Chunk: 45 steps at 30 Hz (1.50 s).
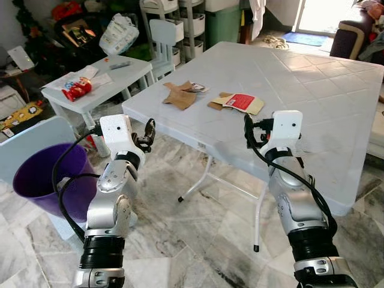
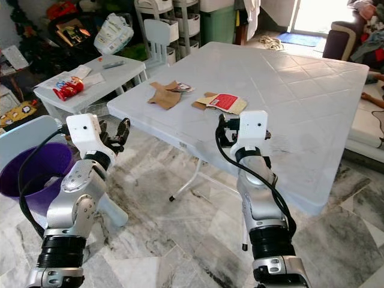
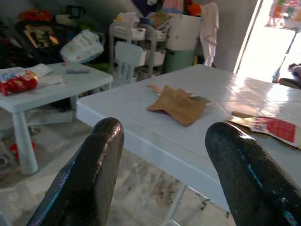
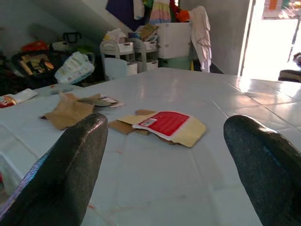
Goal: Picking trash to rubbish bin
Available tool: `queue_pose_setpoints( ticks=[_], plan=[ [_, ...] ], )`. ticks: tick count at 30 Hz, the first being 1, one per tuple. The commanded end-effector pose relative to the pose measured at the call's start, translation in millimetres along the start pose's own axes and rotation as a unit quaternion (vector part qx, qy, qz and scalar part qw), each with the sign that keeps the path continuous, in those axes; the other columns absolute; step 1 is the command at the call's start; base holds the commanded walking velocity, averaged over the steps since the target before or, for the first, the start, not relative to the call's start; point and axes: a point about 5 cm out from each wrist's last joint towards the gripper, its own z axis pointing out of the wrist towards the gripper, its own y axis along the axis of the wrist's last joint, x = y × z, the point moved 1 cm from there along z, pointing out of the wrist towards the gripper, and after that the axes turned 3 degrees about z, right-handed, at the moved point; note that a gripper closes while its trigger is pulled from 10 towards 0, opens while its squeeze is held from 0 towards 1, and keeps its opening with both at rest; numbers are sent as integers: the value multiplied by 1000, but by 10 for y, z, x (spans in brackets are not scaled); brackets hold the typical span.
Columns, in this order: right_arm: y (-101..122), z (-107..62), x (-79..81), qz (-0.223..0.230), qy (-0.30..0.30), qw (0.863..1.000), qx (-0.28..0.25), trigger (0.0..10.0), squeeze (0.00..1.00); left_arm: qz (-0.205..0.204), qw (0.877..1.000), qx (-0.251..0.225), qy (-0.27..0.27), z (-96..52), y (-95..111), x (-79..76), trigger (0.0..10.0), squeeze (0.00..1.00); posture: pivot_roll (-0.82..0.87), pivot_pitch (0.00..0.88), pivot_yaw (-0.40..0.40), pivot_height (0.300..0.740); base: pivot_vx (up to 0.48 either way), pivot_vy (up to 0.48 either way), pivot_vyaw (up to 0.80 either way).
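On the big white table (image 1: pixel 312 96), a torn brown paper piece (image 1: pixel 179 95) lies near the front left corner. A red-and-tan packet (image 1: pixel 240 102) lies just right of it. My left gripper (image 1: pixel 147 133) hovers open, just off the table's front left corner and above its edge. In its wrist view the left gripper (image 3: pixel 167 127) faces the brown paper (image 3: pixel 178 103). My right gripper (image 1: pixel 249 129) is open at the table's front edge, short of the packet (image 4: pixel 171 125). A purple bin (image 1: pixel 36 174) stands on a pale child's chair at my left.
A small white side table (image 1: pixel 120 75) at the left carries a red snack bag (image 1: pixel 77 90) and papers. A child's chair (image 1: pixel 162 36), shelves and clutter stand behind. The big table's legs (image 1: pixel 258 216) rise from the marble floor ahead. A pale chair back rises behind the bin.
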Motion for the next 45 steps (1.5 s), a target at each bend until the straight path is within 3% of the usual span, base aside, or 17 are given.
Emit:
queue_pose_setpoints(
  ticks=[1,9,15,19,22,29,37,45],
  plan=[
    [63,26,6,-6,8,1000,-9,10000,0,2,1000,-5,6,23,30,7,10000,0,115,0,60,740,0,0,0],
    [86,-52,-179,-51,15,999,3,10000,0,-16,1000,-1,18,-8,-82,-71,10000,0,27,39,-40,740,0,0,0],
    [124,-51,-231,-75,19,997,8,10000,0,-15,1000,-7,10,33,-72,-150,10000,0,3,41,-93,740,0,0,0],
    [145,-35,-168,-80,32,996,8,10000,0,-10,1000,-17,1,108,-4,-168,10000,0,-1,40,-91,740,0,0,0],
    [152,-19,-145,-73,33,997,4,10000,0,-13,1000,-19,3,123,16,-166,10000,0,6,38,-27,740,0,0,0],
    [84,28,-73,-55,23,998,-6,10000,0,-18,1000,1,15,106,-96,-86,10000,0,-3,36,40,740,0,0,0],
    [108,81,-91,-41,17,999,-17,10000,0,-12,1000,-10,16,158,-27,-101,10000,0,25,31,43,740,0,0,0],
    [229,79,-103,-34,16,999,-38,10000,0,-19,999,-33,5,113,65,-88,10000,0,26,34,38,740,0,0,0]
  ],
)
